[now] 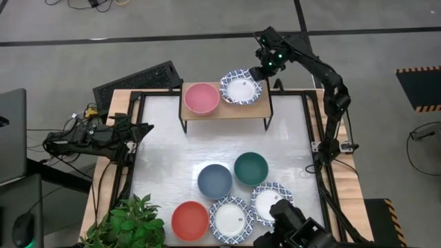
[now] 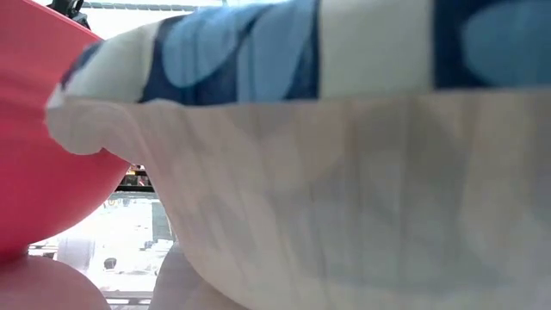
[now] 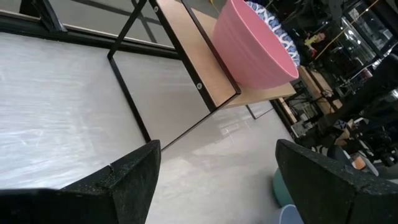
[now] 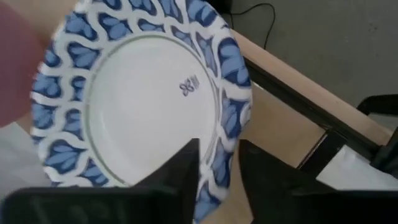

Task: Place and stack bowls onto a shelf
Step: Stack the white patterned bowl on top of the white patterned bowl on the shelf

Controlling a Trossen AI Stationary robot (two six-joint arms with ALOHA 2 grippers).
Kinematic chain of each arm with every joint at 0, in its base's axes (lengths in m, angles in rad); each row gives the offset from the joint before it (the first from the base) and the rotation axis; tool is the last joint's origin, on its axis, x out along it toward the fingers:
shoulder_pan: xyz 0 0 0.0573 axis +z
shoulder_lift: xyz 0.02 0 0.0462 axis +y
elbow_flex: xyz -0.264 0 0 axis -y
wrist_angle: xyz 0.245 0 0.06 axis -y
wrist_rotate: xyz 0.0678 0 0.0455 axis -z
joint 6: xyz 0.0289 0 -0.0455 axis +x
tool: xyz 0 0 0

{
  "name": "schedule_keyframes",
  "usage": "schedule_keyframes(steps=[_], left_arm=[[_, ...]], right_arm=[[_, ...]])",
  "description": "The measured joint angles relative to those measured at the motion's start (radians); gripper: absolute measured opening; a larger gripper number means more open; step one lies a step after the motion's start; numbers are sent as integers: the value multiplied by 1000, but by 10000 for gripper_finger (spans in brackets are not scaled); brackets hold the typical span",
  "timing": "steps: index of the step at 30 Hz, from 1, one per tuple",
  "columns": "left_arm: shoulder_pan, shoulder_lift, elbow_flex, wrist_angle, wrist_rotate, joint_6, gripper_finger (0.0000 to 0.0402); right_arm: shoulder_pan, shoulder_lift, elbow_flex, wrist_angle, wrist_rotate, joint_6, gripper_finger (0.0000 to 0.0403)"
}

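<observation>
Placement step underway: patterned bowl (image 1: 240, 89) is being held by rim in right gripper (image 1: 260, 73), jaws closed on it, over shelf (image 1: 227, 111) beside pink bowl (image 1: 201, 98). Left gripper (image 1: 142, 129) is waiting w/ jaws open at desk (image 1: 165, 155) edge. Next: lowering, then release.

Looks like a robotics lab or test bay, not anyone's kitchen. The white table (image 1: 207, 138) sits inside a black metal frame (image 1: 131, 138) on a bare grey floor (image 1: 172, 27) marked with dark tape lines, and there's yellow-black hazard tape (image 1: 418, 69) on the right. Loose cables (image 1: 76, 120) trail off the left side next to a laptop (image 1: 10, 131), with a potted plant (image 1: 127, 224) at the near left corner. The left wrist view shows dark, cluttered equipment and racks (image 3: 348, 74) beyond the table.
</observation>
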Motion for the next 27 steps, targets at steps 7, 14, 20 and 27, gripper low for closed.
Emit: schedule_keyframes(steps=[7, 14, 20, 27], left_arm=[[0, 0, 0, 0, 0, 0, 302], [0, 0, 0, 0, 9, 1, 302], [0, 0, 0, 0, 27, 1, 302], [0, 0, 0, 0, 27, 0, 302]], right_arm=[[-7, -35, 0, -6, 7, 21, 246], [20, -172, 0, -89, 29, 38, 255], [159, -287, 0, -222, 153, 53, 255], [419, -387, -8, -273, 224, 238, 255]])
